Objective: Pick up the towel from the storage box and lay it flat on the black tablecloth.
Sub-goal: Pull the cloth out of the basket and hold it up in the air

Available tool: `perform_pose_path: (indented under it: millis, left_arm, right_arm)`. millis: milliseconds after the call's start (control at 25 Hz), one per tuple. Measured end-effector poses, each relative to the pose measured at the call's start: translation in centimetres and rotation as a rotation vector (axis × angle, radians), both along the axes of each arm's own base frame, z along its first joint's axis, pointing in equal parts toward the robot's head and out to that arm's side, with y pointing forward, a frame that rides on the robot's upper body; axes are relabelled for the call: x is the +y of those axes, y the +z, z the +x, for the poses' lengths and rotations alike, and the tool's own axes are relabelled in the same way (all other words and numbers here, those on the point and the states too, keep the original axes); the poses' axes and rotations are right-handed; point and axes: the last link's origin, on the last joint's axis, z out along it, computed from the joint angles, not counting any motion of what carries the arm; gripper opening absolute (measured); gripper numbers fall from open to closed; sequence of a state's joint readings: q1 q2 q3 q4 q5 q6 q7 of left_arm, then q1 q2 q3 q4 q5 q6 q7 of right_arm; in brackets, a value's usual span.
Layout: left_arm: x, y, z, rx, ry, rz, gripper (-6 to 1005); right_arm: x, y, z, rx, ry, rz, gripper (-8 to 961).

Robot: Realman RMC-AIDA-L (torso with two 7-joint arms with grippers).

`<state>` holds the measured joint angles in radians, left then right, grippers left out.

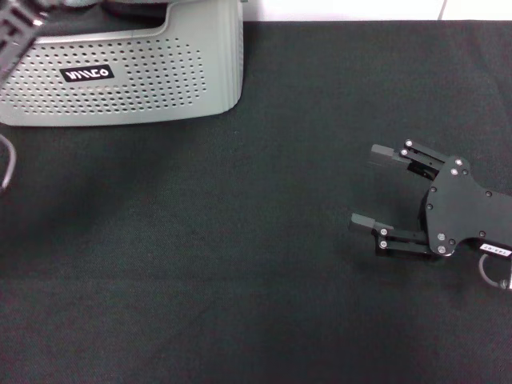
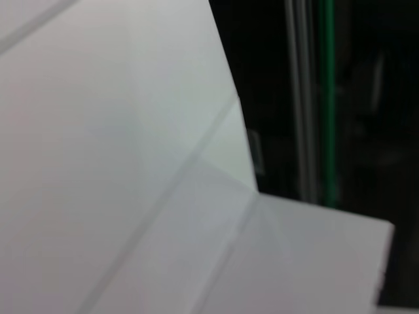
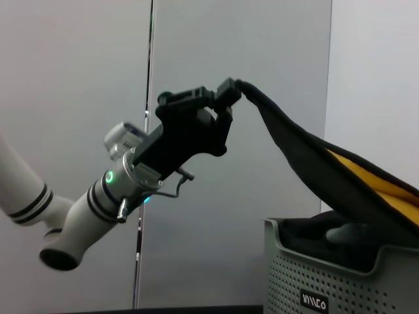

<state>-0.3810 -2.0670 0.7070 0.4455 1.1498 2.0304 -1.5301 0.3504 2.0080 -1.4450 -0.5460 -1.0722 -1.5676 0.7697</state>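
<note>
up high, the left gripper (image 3: 228,91) clenches a dark cloth (image 3: 308,163) above the storage box (image 3: 340,281); right gripper (image 1: 372,186) released.

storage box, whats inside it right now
In the storage box, dark cloth is heaped at the rim; the left gripper lifts a dark, yellow-lined cloth out. Its walls hide everything deeper.

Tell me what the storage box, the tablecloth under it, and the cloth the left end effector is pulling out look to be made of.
Storage box: looks like moulded plastic, light grey, semi-matte, with rows of small holes. Black tablecloth: matte and felt-like, showing no sheen. Cloth gripped by the left end effector: soft fabric that drapes limply, dark outside with a yellow face showing; fibre unclear. Right end effector sits open over the tablecloth.
</note>
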Motion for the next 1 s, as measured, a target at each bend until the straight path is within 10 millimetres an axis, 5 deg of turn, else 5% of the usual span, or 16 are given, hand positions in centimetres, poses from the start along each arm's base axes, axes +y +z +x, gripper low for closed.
perform_pose_path:
  millis: [560, 1000]
  left_arm:
    - [-1.2, 2.6, 3.7, -0.016, -0.232, -0.022, 17]
    - [-0.5, 2.8, 2.9, -0.11, -0.157, 0.027, 18]
  right_arm:
    - [0.4, -0.1, -0.1, -0.012, -0.003, 0.009, 830]
    - [0.5, -0.3, -0.5, -0.01, 0.012, 0.001, 830]
